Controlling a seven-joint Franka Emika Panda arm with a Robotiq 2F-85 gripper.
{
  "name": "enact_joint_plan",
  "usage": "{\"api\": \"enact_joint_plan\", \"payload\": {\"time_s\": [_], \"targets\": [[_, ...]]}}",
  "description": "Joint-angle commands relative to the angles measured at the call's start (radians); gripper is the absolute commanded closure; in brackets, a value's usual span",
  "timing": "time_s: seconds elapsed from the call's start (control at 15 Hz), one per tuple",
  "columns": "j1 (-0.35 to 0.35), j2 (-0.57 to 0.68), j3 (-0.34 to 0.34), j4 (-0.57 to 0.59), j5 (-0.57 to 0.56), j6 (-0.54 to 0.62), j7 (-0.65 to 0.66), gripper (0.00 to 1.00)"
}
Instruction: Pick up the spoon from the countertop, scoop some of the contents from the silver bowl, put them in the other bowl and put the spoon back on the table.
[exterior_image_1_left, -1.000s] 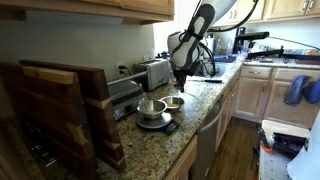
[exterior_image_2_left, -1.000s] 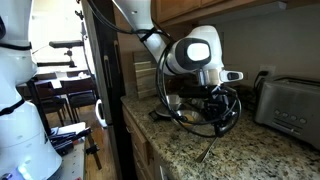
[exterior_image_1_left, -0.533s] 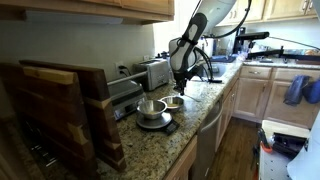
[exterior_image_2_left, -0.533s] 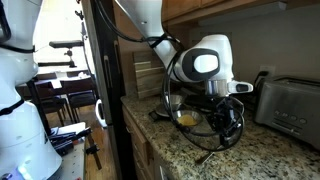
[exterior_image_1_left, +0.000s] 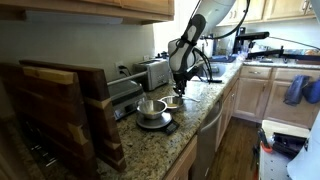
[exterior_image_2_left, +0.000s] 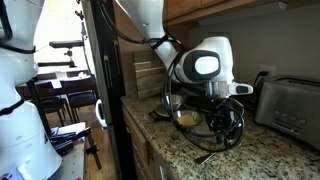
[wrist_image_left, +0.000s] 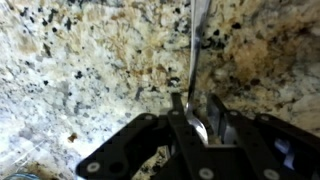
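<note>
The metal spoon (wrist_image_left: 194, 55) lies on the speckled granite countertop (wrist_image_left: 80, 70), its handle pointing away from my gripper. My gripper (wrist_image_left: 197, 112) is low over the counter with both fingers opening around the spoon's bowl end. In an exterior view the gripper (exterior_image_2_left: 226, 128) stands over the spoon (exterior_image_2_left: 205, 154). The silver bowl (exterior_image_1_left: 150, 106) sits on a small scale, and the other bowl (exterior_image_1_left: 173, 102) is beside it, close to the gripper (exterior_image_1_left: 181, 90). A bowl with yellow contents (exterior_image_2_left: 186, 117) shows behind the gripper.
A toaster (exterior_image_1_left: 154, 72) stands at the back of the counter and also shows in an exterior view (exterior_image_2_left: 293, 106). Wooden cutting boards (exterior_image_1_left: 60, 110) lean up on the counter. The counter's front edge (exterior_image_1_left: 205, 105) runs close to the bowls.
Over the last second the arm moved down, setting the spoon on the counter. In the last half second it has moved slightly down.
</note>
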Motion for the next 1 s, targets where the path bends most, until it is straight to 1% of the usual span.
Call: {"api": "enact_joint_plan", "payload": {"time_s": [0.0, 0.27, 0.4, 0.67, 0.93], "targets": [[0.022, -0.075, -0.011, -0.071, -0.026, -0.028, -0.009, 0.36], [0.025, -0.126, -0.006, -0.117, -0.034, -0.021, -0.03, 0.1], [0.022, -0.163, -0.003, -0.142, -0.034, -0.017, -0.051, 0.0], [0.004, -0.253, 0.022, -0.195, -0.002, -0.024, -0.135, 0.0], [0.009, -0.334, 0.033, -0.236, 0.002, -0.037, -0.201, 0.0]]}}
